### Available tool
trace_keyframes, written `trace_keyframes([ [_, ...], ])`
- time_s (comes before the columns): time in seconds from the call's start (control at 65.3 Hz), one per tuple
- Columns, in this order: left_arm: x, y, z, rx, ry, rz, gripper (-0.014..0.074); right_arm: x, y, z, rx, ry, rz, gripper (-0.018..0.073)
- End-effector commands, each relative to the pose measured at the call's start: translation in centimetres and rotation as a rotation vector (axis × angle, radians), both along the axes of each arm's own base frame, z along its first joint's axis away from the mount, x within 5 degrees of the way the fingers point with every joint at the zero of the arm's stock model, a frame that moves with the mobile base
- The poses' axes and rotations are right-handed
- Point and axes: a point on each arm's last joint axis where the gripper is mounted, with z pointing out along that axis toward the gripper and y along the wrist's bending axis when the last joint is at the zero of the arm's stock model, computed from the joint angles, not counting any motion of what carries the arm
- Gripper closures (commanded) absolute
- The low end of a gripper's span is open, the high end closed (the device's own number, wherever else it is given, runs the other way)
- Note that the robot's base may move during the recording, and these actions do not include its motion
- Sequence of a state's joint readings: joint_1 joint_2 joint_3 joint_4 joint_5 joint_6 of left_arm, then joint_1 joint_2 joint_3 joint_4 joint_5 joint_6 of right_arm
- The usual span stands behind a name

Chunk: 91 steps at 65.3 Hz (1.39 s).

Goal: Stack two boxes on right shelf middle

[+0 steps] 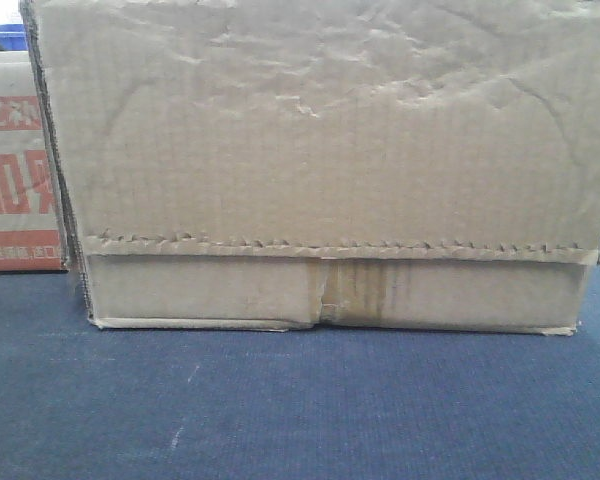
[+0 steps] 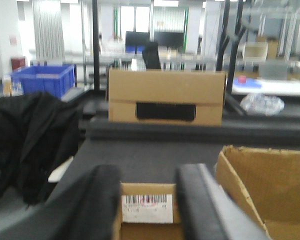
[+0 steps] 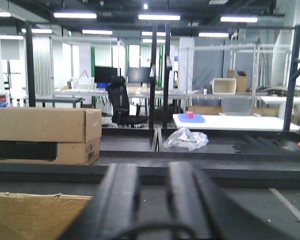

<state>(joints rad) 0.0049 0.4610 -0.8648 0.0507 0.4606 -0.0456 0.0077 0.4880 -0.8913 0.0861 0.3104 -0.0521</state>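
**Creased carton sits between the two claws, long side across**

The creased carton [image 1: 330, 170] stands on the blue-grey bench [image 1: 280, 420] and fills the front view. Its long axis runs left to right and its serrated flap faces the camera. A torn carton wall [image 2: 262, 192], probably the same box, shows at lower right of the left wrist view and lower left of the right wrist view. That puts it between the arms, neither one clearly nearer.

The left claw [image 2: 147, 200] frames a small barcode-labelled box [image 2: 147, 207]; I cannot tell whether it is clamped. The right claw [image 3: 154, 200] stands slightly parted, with nothing in it.

A slotted cardboard box [image 2: 165, 97] waits beyond, upper centre. A red-printed box [image 1: 20, 170], a blue bin [image 2: 40, 80], a black jacket [image 2: 30, 140] and a plastic bag [image 3: 185, 137] lie around. Metal shelving is in view in the background.
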Motion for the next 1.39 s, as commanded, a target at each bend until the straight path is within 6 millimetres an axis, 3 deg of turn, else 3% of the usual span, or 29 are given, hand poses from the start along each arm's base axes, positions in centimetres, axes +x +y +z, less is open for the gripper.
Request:
trace_keyframes([
  [0.0, 2.0, -0.1, 0.1, 0.008, 0.066, -0.018, 0.0202, 2.0, 0.0, 0.8, 0.0, 0.046, -0.002, 0.0274],
  [0.077, 3.5, -0.3, -0.4, 0.007, 0.119, -0.036, 0.0122, 4.0, 0.0, 0.4, 0.0, 0.103, -0.002, 0.0138],
  [0.214, 5.3, -0.8, -1.4, 0.012, 0.214, -0.066, 0.0034, 6.4, 0.1, -1.1, -0.003, 0.239, 0.003, -0.0011],
  [0.368, 7.3, -0.9, -1.9, 0.014, 0.301, -0.066, 0.0027, 7.5, 0.1, -1.8, -0.004, 0.301, 0.005, 0.0],
  [0.567, 10.2, -1.0, -0.5, 0.02, 0.528, -0.05, 0.0027, 7.4, 0.4, -1.8, -0.007, 0.299, 0.023, 0.0],
  [0.751, 15.2, 0.2, 1.1, 0.081, 0.738, 0.034, 0.0027, 7.4, 0.5, -1.8, -0.012, 0.299, 0.031, 0.0],
  [0.889, 19.2, 1.8, 1.1, 0.11, 0.874, 0.014, 0.0027, 7.4, 0.8, -1.8, -0.024, 0.298, 0.049, 0.0],
  [1.011, 22.8, 3.8, -0.3, 0.117, 0.993, -0.031, 0.0027, 7.4, 0.8, -1.8, -0.024, 0.298, 0.051, 0.0],
  [1.164, 26.7, 5.9, -3.6, 0.115, 1.098, 0.01, 0.0027, 7.4, 0.8, -1.8, -0.024, 0.295, 0.051, 0.0],
  [1.379, 30.3, 6.5, -8.1, 0.089, 1.171, -0.012, 0.0027, 7.4, 0.8, -1.8, -0.024, 0.293, 0.05, 0.0],
])
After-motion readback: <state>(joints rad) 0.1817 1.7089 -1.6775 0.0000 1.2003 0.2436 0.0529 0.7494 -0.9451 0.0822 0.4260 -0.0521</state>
